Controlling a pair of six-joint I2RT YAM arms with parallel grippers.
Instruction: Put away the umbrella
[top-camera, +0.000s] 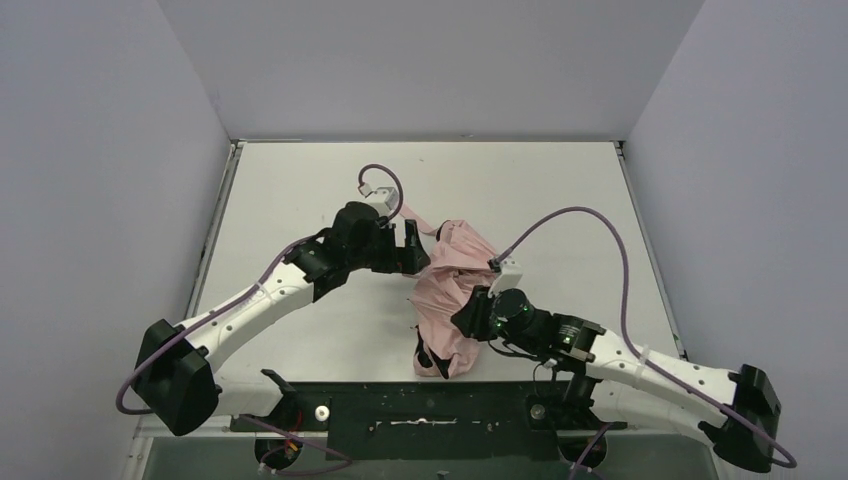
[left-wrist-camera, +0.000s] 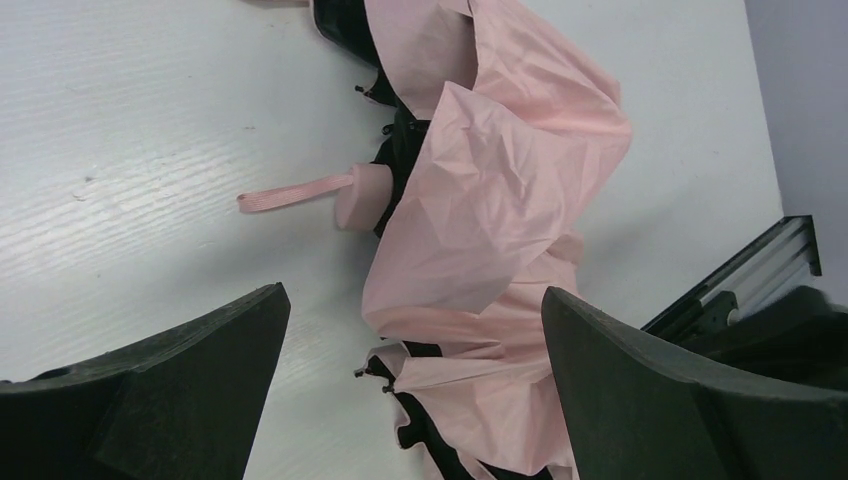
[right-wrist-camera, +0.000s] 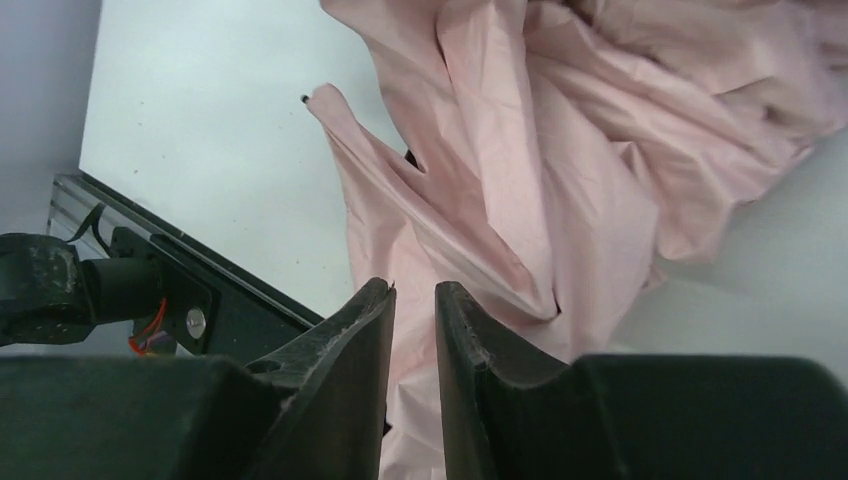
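Pink cloth of the umbrella sprawls crumpled on the tabletop, with the strap loose beside its handle. You still have the gathering and wrapping to do. Your left end effector spreads wide above the umbrella, grasping nothing. Your right end effector is nearly closed over the umbrella's near folds; whether it pinches cloth cannot be told.

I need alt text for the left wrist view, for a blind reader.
A crumpled pale pink umbrella lies on the white table, its pink handle and strap pointing to the picture's left. In front, the two black fingers of the left pincer stand wide open above it.
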